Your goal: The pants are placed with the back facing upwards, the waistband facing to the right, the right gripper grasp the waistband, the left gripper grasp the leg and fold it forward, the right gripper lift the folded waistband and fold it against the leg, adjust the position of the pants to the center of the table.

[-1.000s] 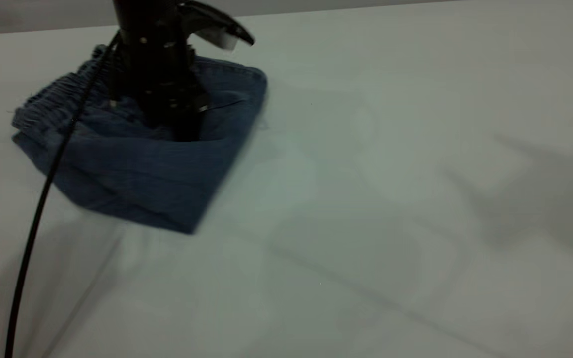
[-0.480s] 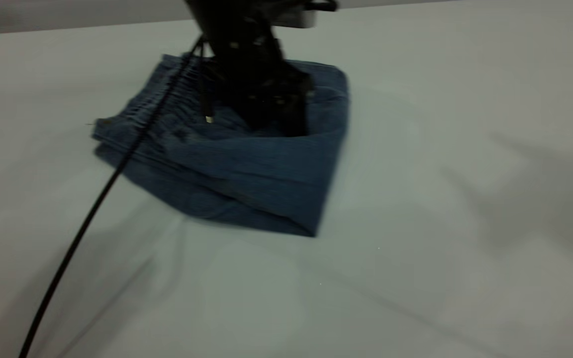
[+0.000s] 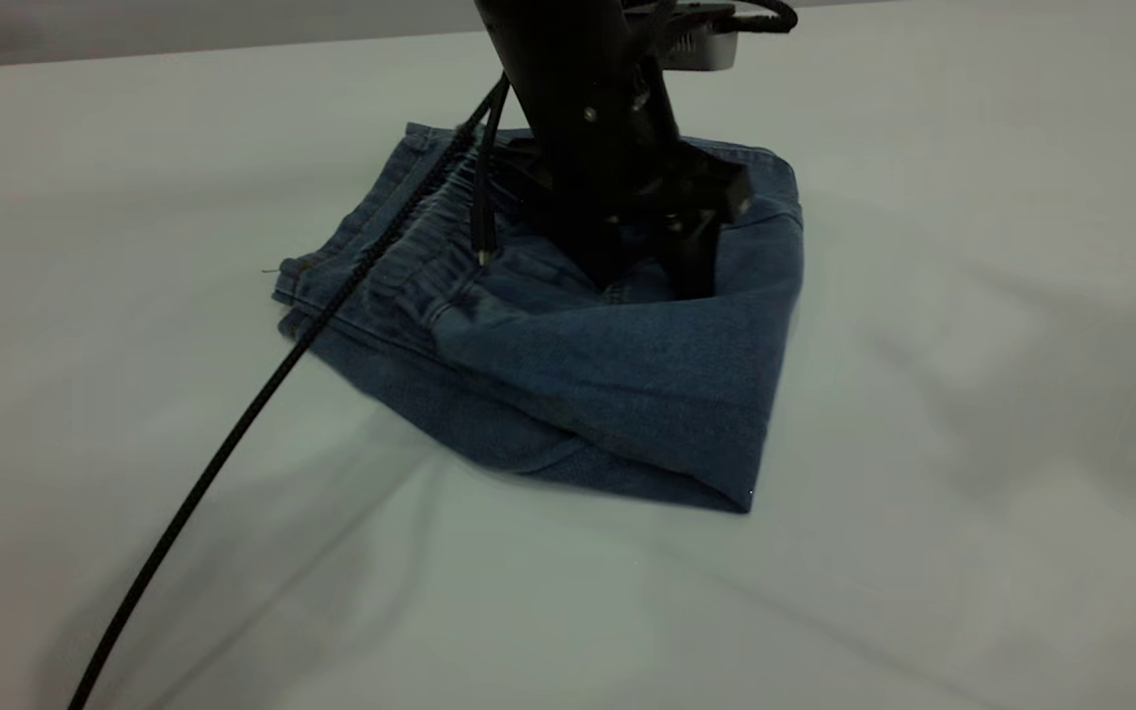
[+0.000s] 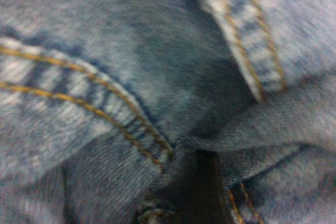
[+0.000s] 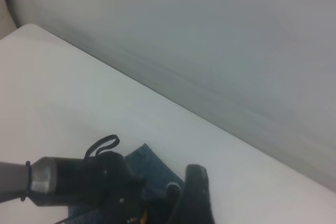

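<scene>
Change since a second ago: the folded pants (image 3: 578, 365) have travelled from the upper left of the exterior frame to its upper middle, carried along under the left gripper (image 3: 662, 271), whose arm has swung right with them.
Left gripper: planted on top of the bundle near its far edge, two dark fingers (image 3: 691, 261) pressing down into the denim a little apart; whether they pinch a fold cannot be told. Its wrist view is filled with pale washed denim (image 4: 157, 77) and orange double stitching.
Pants: folded into a compact, roughly square packet of blue denim lying flat on the bench (image 3: 972, 444), its nearest corner pointing toward the lower right of the frame.
Waistband (image 3: 410, 237): gathered and pleated, along the packet's left edge, facing upper left.
Cable (image 3: 262, 394): black, running from the arm across the waistband to the lower left corner.
Right gripper (image 5: 197, 195): raised away from the cloth, one dark finger visible at the bottom of its wrist view; its opening cannot be told.
</scene>
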